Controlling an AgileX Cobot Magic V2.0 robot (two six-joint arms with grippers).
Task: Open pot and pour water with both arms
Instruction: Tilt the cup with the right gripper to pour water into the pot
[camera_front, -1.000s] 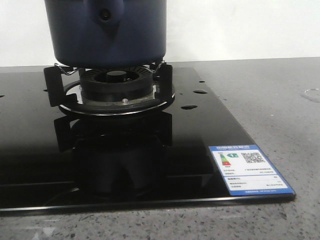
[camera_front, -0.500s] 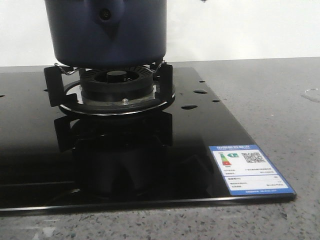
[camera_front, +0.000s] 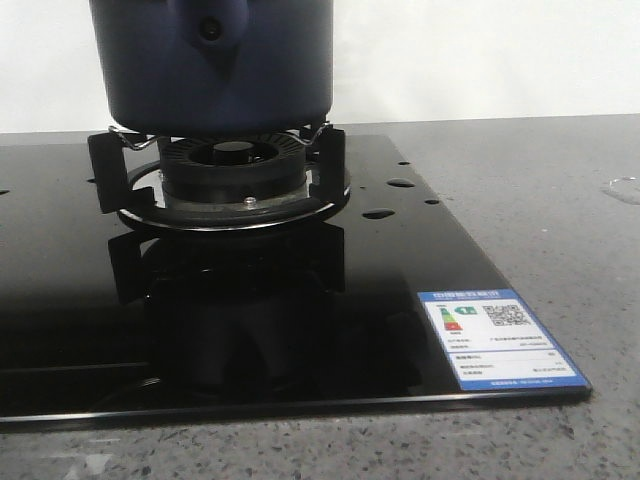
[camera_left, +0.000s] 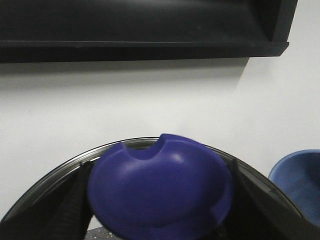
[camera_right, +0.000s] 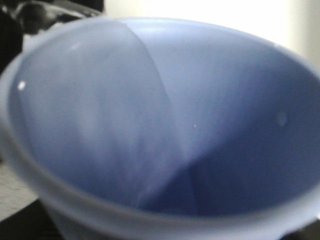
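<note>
- Large round dark navy-blue pot (camera_front: 215, 65) sits on the black burner grate (camera_front: 225, 175) of the glossy black glass cooktop (camera_front: 300, 330).
- Clear water drops (camera_front: 378, 213) lie on the glass beside the burner.
- Left gripper (camera_left: 160, 200): fingers flank the blue lid knob (camera_left: 160, 192); actual clamping unclear.
- Right wrist view is filled by a pale-blue cup (camera_right: 165, 125); right gripper state can't be told.

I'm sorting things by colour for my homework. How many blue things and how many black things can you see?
Blue: 4 - pot, lid knob, cup, sticker
Black: 3 - stove top, burner, shelf
Total: 7
</note>
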